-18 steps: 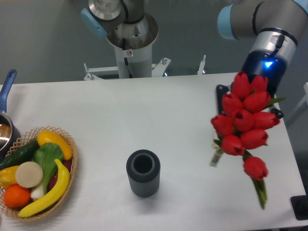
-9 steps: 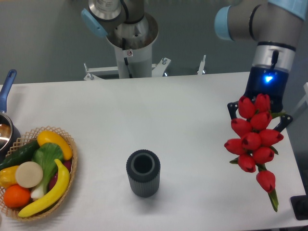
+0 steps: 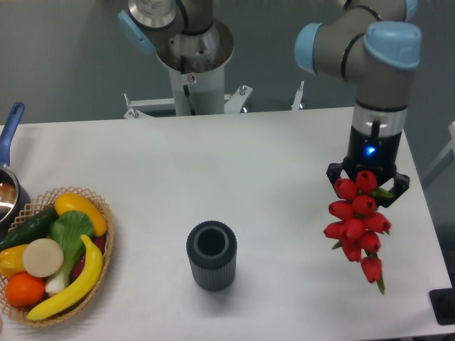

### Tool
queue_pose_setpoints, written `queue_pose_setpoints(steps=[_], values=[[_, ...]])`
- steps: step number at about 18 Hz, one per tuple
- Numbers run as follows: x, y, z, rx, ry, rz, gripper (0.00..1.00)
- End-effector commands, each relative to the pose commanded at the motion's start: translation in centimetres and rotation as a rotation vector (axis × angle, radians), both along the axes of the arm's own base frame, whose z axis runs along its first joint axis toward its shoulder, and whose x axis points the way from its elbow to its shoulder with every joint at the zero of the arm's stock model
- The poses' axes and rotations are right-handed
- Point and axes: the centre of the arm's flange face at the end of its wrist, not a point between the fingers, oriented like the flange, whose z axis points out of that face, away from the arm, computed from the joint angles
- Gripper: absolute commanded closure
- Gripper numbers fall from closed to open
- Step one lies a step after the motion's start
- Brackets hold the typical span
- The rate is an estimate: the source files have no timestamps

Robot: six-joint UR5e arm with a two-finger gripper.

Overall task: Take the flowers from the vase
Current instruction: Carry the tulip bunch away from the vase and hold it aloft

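I've swung the flowers (image 3: 357,222) lower and closer in over the last second; they hang well right of the empty vase (image 3: 211,256), above the table (image 3: 234,163), jaws pinching them. I judge the pick essentially done.

Grey tubular arm (image 3: 373,85) w/ light-blue joint caps; black wrist section, blue LED lit; black gripper (image 3: 367,182); dark grey cylinder at the back.
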Motion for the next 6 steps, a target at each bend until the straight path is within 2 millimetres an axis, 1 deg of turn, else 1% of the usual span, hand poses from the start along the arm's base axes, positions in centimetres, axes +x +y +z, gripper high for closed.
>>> queue_pose_setpoints(steps=[2,4,6], values=[[0.2,1.4,-1.3,-0.058,0.004,-0.019,0.81],[0.6,2.6,-1.4,-0.106,0.025,-0.033,0.81],[0.8,2.7,-1.7,-0.122,0.014,-0.035,0.80]])
